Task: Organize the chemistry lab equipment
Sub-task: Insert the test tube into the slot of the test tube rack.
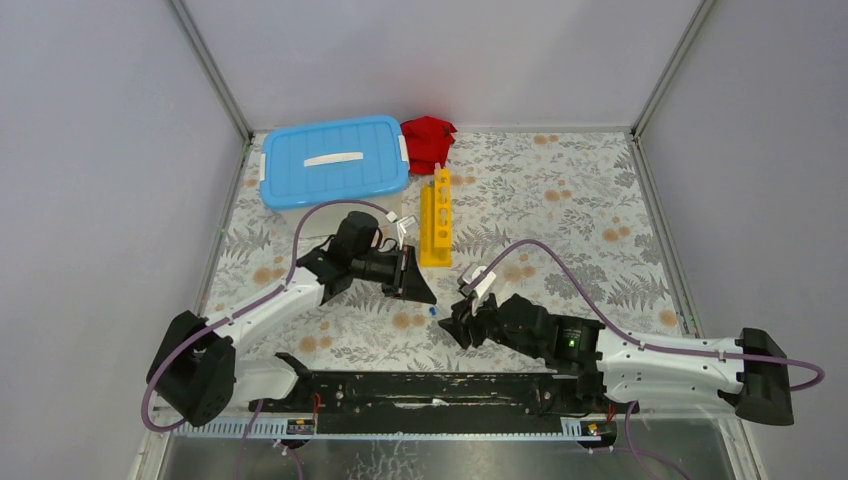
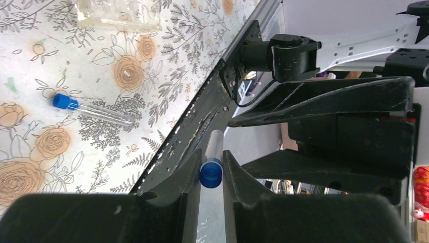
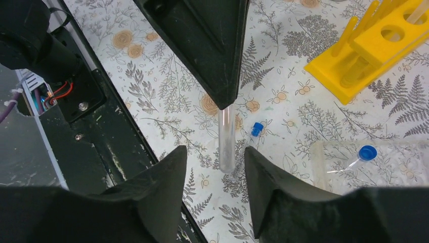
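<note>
Left gripper (image 2: 211, 158) clamps blue-capped tube (image 2: 211, 173) near yellow rack (image 3: 374, 48); right gripper (image 3: 215, 154), open around it, should back away.

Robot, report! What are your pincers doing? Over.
Left pincer shut on blue-capped tube. Right pincer open around its free end. Nothing in the way. Over.

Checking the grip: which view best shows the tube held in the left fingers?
Left wrist: the tube is close up, its blue cap clamped between the left fingers. The right wrist view shows only its clear body poking out past those fingertips. In the top view it is too small to make out.
</note>
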